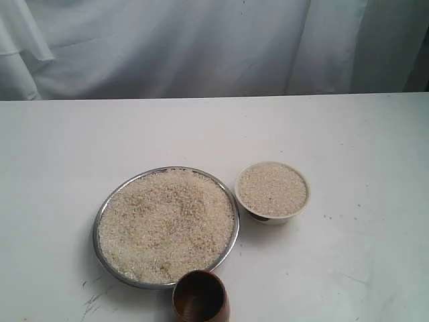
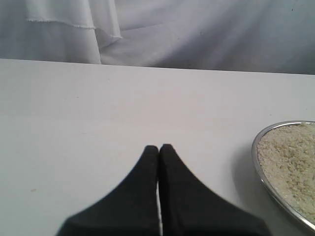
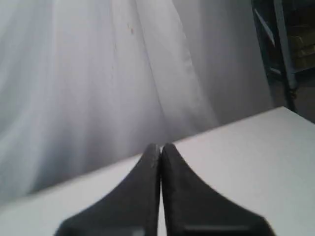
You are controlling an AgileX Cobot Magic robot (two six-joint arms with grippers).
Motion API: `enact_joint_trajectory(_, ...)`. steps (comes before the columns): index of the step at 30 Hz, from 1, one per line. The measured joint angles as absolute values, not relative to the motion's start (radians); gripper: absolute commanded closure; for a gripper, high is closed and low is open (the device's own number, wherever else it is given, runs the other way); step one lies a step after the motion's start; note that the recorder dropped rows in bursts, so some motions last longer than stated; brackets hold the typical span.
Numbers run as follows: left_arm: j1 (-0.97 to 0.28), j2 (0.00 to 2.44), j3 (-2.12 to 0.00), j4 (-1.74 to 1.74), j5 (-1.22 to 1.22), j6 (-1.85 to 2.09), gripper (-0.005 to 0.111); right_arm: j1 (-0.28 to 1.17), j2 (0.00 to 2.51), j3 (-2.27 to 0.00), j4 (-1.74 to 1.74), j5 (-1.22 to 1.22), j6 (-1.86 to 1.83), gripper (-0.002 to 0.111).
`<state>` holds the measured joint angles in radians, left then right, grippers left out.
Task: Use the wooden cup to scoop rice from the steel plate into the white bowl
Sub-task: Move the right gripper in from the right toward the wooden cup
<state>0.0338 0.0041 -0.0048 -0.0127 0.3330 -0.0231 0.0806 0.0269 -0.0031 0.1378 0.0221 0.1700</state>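
Note:
The steel plate point(image 1: 98, 228) lies on the white table, heaped with rice point(image 1: 167, 221). Just right of it stands the white bowl point(image 1: 272, 213), filled nearly to its rim with more rice point(image 1: 272, 190). The wooden cup point(image 1: 200, 297) stands upright at the plate's near edge, its dark inside showing no grains. Neither arm shows in the exterior view. My left gripper point(image 2: 159, 146) is shut on nothing above bare table, with the plate's rim point(image 2: 257, 162) off to one side. My right gripper point(image 3: 160, 145) is shut and empty, facing the backdrop.
A white cloth backdrop point(image 1: 201, 47) hangs behind the table's far edge. Bare white tabletop point(image 1: 348, 268) spreads round the dishes. A dark metal frame point(image 3: 280, 44) shows beyond the table's corner in the right wrist view.

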Motion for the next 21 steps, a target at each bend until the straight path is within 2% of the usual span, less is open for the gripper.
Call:
enact_joint_trajectory(3,0.034,0.004,-0.005,-0.013,0.333,-0.023,0.107,0.081,0.027,-0.003,0.354,-0.159,0.281,0.108)
enact_joint_trajectory(8,0.034,0.004,-0.005,-0.013,0.333,-0.023,0.107,0.081,0.027,-0.003,0.42,-0.215,0.373,0.108)
enact_joint_trajectory(12,0.034,0.004,-0.005,-0.013,0.333,-0.023,0.107,0.098,0.084,-0.033,0.146,-0.42,0.473,0.108)
enact_joint_trajectory(16,0.034,0.004,-0.005,-0.013,0.333,-0.023,0.107,0.121,0.372,-0.185,-0.137,-0.526,0.529,0.108)
enact_joint_trajectory(21,0.034,0.004,-0.005,-0.013,0.333,-0.023,0.107,0.134,0.714,-0.368,-0.447,-0.776,0.624,0.108)
